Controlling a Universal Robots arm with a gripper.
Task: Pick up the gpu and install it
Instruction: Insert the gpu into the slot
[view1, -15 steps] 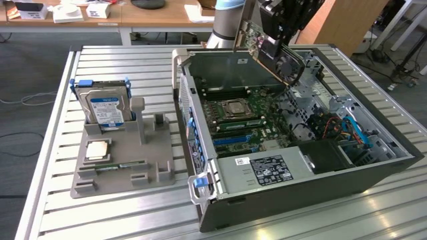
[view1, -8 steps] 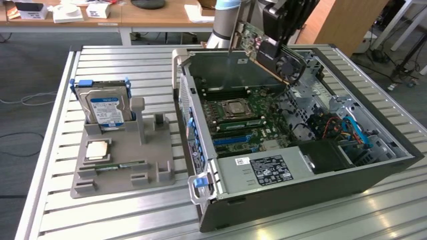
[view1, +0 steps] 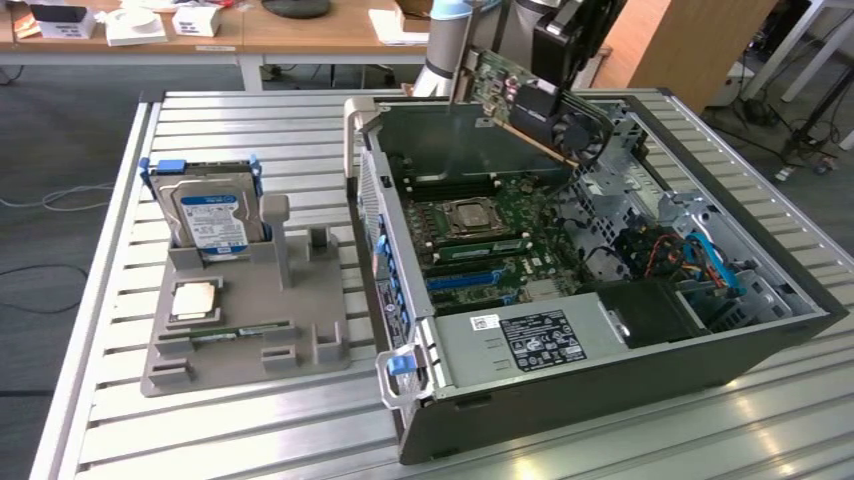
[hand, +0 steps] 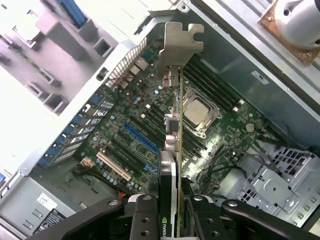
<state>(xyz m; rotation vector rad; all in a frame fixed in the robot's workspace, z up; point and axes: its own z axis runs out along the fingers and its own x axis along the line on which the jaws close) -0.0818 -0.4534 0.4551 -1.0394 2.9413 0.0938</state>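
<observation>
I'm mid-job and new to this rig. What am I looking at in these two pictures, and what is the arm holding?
It is one robot arm with a two-fingered gripper. The exterior view looks at the table from off the arm; the wrist view looks down from the arm's wrist. On the table stand an open computer case and, on the exterior view's left, a grey holder with a hard drive upright in it. The gripper is shut on the gpu, held above the case's motherboard, not yet seated.
</observation>
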